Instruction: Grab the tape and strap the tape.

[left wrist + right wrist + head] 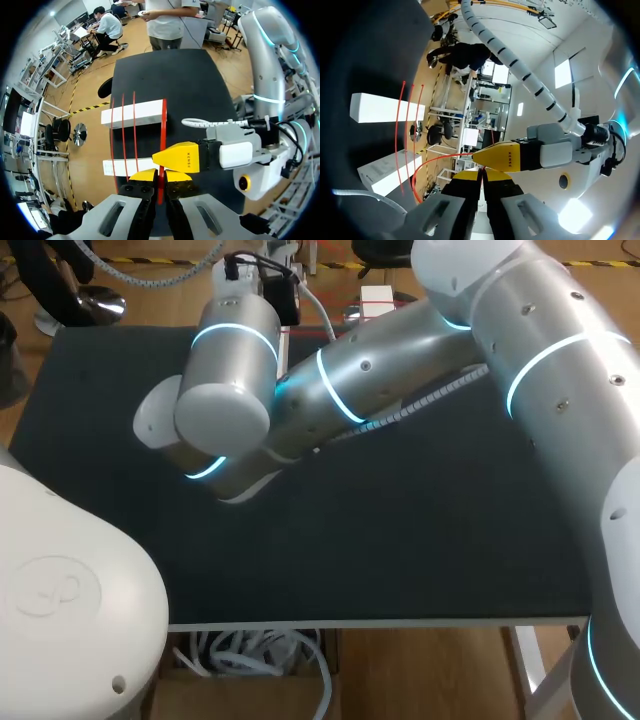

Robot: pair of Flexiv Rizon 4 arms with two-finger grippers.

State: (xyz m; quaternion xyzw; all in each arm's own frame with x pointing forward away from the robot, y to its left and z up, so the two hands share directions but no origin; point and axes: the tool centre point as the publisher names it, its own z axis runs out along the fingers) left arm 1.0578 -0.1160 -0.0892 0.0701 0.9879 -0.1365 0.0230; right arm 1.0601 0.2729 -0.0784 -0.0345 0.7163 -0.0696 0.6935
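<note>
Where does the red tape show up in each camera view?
Head view: red tape shows as thin lines on the white box at the table's far edge, beyond the right arm.
Left wrist view: a strand runs down past the white box into the left gripper, pinched between its fingers.
Right wrist view: strands cross the white box; one loops toward the right gripper.
Shared landmark: the white box.

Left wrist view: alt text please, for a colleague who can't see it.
The left hand pinches a red tape strand running ahead past two white boxes on the black table. The right hand meets that strand from the side.
</note>
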